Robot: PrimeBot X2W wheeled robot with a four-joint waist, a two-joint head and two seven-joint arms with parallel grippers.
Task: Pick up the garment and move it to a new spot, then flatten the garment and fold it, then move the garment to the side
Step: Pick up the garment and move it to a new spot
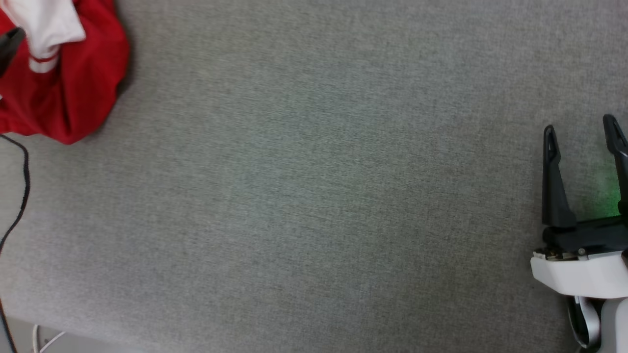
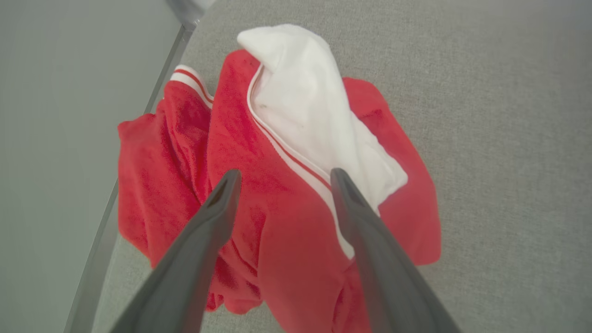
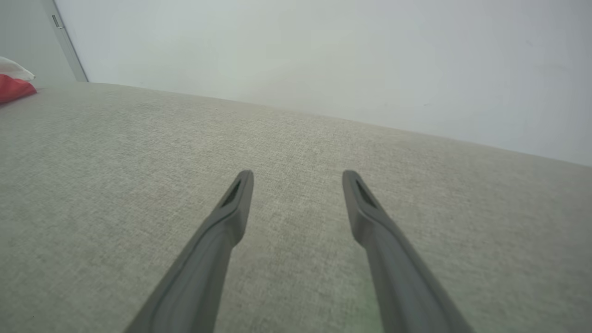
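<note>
At the upper left of the head view, the garment (image 1: 73, 93) lies crumpled in a heap near the edge of the grey woven worktop (image 1: 314, 196), its white sleeve (image 2: 305, 106) uppermost. The left hand (image 2: 284, 175) hovers over it, fingers wide, empty. The right hand (image 1: 580, 125), at lower right, is likewise wide and empty. The cloth looks light, soft and limp; a pinch on a raised red fold or the sleeve seam should hold. A pale wall (image 3: 323, 46) stands behind, with a black cable (image 1: 23, 186) at left.
</note>
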